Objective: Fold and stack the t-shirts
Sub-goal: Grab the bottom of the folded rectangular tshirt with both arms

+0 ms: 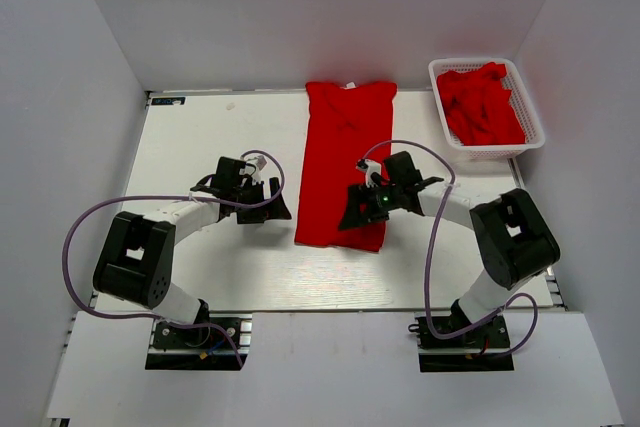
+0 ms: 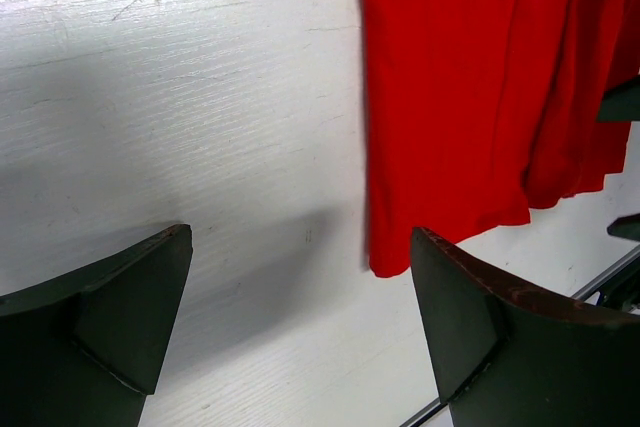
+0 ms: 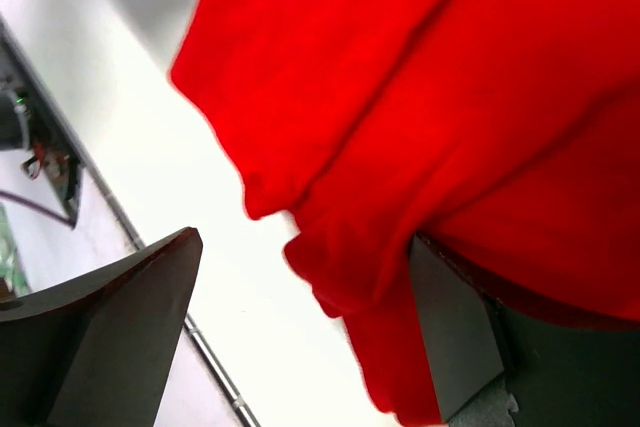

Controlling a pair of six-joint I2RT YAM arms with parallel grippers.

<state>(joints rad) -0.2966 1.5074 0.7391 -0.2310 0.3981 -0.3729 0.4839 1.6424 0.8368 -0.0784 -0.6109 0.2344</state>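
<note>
The red shirt (image 1: 343, 162) lies flat as a long strip, its length running near to far. Your right gripper (image 1: 360, 212) sits over the strip's near end, wide open, clamping nothing. Your left gripper (image 1: 272, 209), equally open and empty, hangs just left of that end.

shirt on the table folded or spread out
Partly folded: the shirt lies as a long narrow strip, no sleeves sticking out, layered edges at its near end.
</note>
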